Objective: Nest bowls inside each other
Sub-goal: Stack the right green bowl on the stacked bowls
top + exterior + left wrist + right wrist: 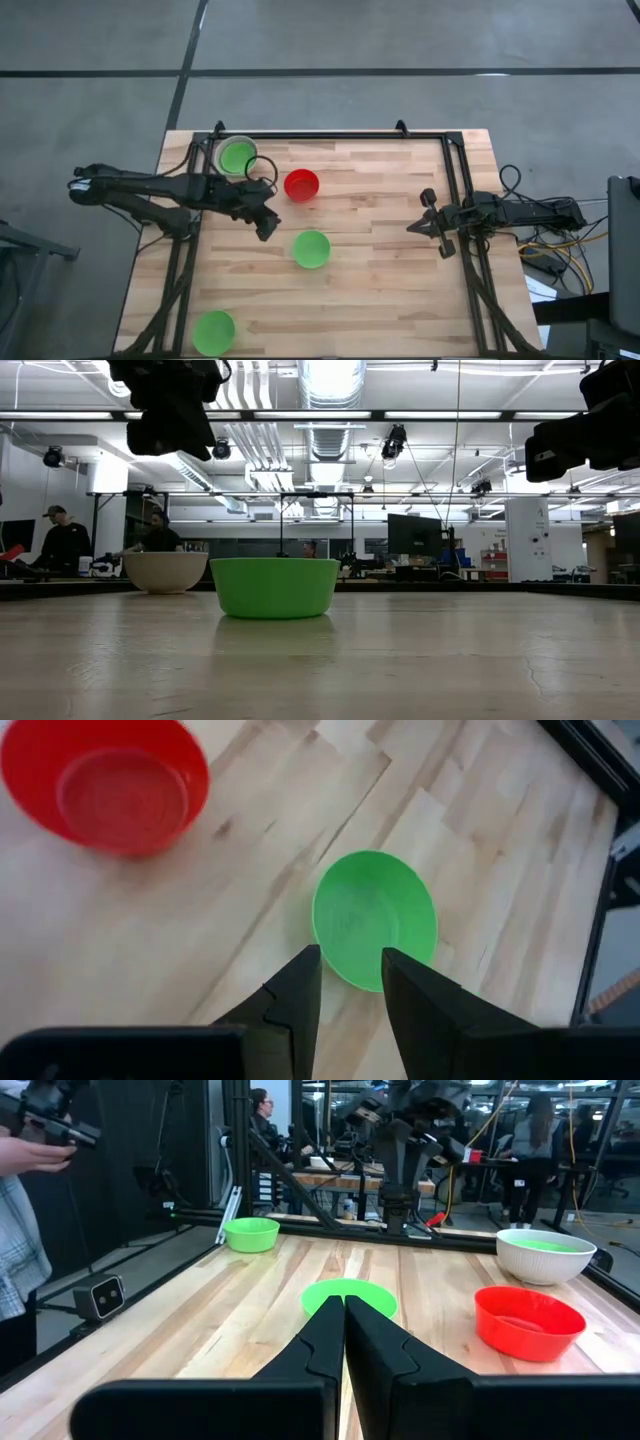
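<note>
A grey-white bowl [238, 157] with green showing inside it stands at the far left. A red bowl [301, 185] sits beside it, toward the middle. One green bowl [311, 249] rests on its base at the table's centre, and another green bowl [213, 331] at the near left. My left gripper [268, 228] hangs open above the table, slanting down, between the red bowl [105, 785] and the centre green bowl [375, 915], holding nothing. In the left wrist view its fingertips [350, 960] frame that bowl's near rim from above. My right gripper [345, 1312] waits shut at the right side [430, 226].
A black metal frame [330, 136] runs along the table's far and side edges. Bare wood lies between the centre bowl and my right arm. A person [20, 1230] stands beside the table's near edge, and others sit in the room behind [60, 540].
</note>
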